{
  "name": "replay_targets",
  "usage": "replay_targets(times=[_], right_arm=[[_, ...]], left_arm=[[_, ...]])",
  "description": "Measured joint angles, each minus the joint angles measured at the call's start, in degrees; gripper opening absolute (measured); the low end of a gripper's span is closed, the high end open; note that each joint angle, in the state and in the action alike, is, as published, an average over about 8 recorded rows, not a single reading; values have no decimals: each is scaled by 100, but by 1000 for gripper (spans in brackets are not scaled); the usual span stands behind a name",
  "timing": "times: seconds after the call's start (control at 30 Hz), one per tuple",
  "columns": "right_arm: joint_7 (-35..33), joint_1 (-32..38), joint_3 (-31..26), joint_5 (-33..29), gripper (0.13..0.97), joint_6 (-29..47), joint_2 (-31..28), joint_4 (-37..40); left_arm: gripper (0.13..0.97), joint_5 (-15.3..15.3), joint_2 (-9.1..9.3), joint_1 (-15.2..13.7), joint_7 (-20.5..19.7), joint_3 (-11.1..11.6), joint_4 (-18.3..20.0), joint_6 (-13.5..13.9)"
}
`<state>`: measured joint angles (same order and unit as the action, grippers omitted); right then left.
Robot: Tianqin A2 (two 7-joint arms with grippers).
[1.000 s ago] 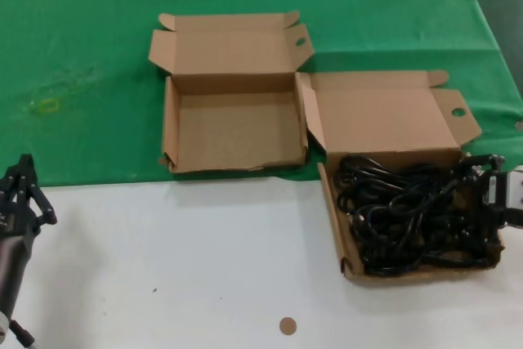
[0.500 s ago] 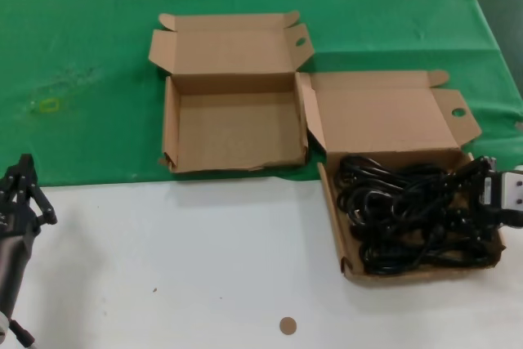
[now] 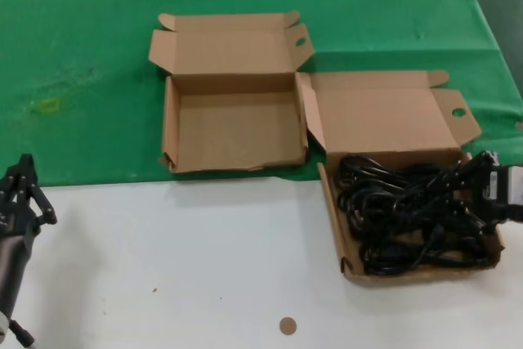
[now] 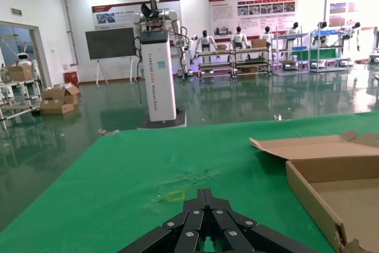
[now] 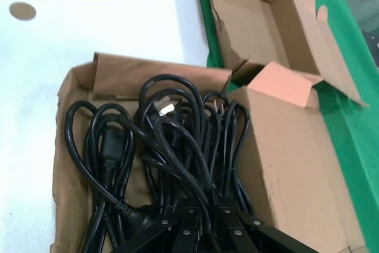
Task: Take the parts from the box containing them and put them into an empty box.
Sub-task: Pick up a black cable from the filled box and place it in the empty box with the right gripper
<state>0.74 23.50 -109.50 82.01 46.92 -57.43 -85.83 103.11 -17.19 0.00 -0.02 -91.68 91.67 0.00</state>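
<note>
Head view: two shallow brown cardboard mailer boxes stand open, side by side, lids hinged back. The box holding the black power cords (image 3: 409,217) is the right-hand brown cardboard box (image 3: 347,266), which straddles the edge between the green cloth (image 3: 82,63) and the white tabletop (image 3: 204,267). The cords lie in it as a tangle of loose loops with chunky plugs. The empty brown cardboard box (image 3: 170,132) rests on the green cloth to the left, its side wall touching the lid flap of the filled box.

The right gripper (image 3: 482,181) is at the right wall of the filled box, down among the cords. In the right wrist view its black fingers (image 5: 183,229) converge narrowly around cord strands at the pile (image 5: 177,146); whether they actually clamp a cord cannot be told.

The left gripper (image 3: 20,194) is parked at the left edge over the white tabletop. The left wrist view shows its fingers (image 4: 204,214) brought together, holding nothing.

A small brown disc (image 3: 288,326) lies on the white tabletop.
</note>
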Motion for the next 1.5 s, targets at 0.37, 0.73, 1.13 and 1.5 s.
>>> replay_targets(times=[0.37,0.73,1.13,1.5], right_arm=[[230,105,250,69,166,201,-196,-507],[363,951,71,-140,165,385,409,-514],[486,2120,-571,-835,165,382,1811,360],[172,2854,-1054,-1238,165,117,3046,1589]], left_arm=[[144,0,0,0,0,0,0,0],[144,0,0,0,0,0,0,0],[144,0,0,0,0,0,0,0],[144,0,0,0,0,0,0,0]])
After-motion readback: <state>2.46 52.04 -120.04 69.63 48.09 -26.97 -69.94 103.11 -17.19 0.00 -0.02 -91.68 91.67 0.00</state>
